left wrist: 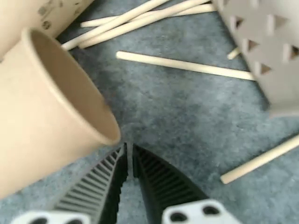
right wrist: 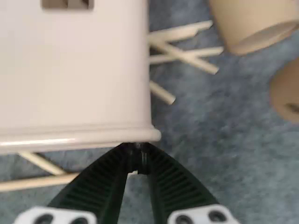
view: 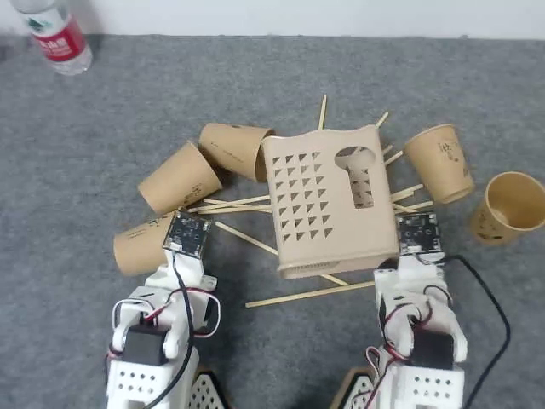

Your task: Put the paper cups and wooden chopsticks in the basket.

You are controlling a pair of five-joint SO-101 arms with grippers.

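- basket [view: 328, 200]: beige, tipped over, perforated wall with handle slot facing up; centre of the scene, rim towards the arms.
- paper cups [view: 179, 177]: five, brown, tipped over; three in a line left of the basket, the farthest touching its far left corner; two right of the basket, the outer one well apart with its open mouth in view.
- nearest left cup [view: 140, 247]: on its side, partly under the left arm's wrist; mouth just beside the left gripper's tips.
- wooden chopsticks [view: 306, 295]: loose on the mat, several poking out from under the basket, a bundle between the left cups and the basket.
- left gripper [left wrist: 129, 156]: closed to a thin slit, holding nothing; low over the mat.
- right gripper [right wrist: 136, 156]: closed, nothing between the jaws; tips right at the basket's near right rim, contact not discernible.
- plastic bottle [view: 55, 34]: far left corner.
- grey mat [view: 102, 128]: under everything.
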